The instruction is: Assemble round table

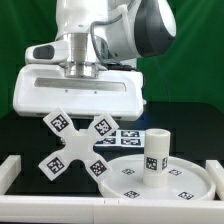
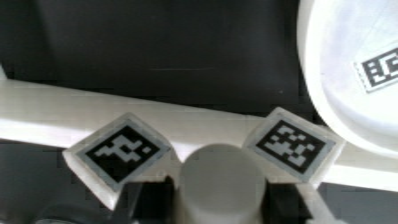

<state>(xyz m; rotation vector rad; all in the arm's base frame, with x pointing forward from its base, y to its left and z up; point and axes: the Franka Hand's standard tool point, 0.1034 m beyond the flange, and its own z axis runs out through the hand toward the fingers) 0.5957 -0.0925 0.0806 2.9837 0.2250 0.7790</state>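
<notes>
Exterior view: gripper (image 1: 80, 120) is clenched on the base (image 1: 75, 148), which hangs on edge and tilted over mid-table, toward the exterior view's left. Its lowest arm tip is close to the surface; can't tell if it touches. Disc (image 1: 165, 182) lies flat by the near edge, toward the corner on the exterior view's right. Leg (image 1: 157, 150) stands upright on the disc, about central. Marker board (image 1: 125, 135) lies flat behind the disc, toward the far edge. Rim (image 1: 12, 172) runs along the near and side edges. Wrist view: jaws sit either side of the hub of the base (image 2: 222, 175), and two tagged arms splay out beyond it. The disc (image 2: 356, 60) edge shows off to one side, right next to one of the base's arms. Handling, my read: all hard moulded plastic, so stiff, light and smooth, and likely to slip or swing in a pinch. Base is best held across the hub. Leg goes across its round side. Disc is too wide and flat to pinch except at its edge. Labels: only black-and-white square tags; no brand or readable text.
</notes>
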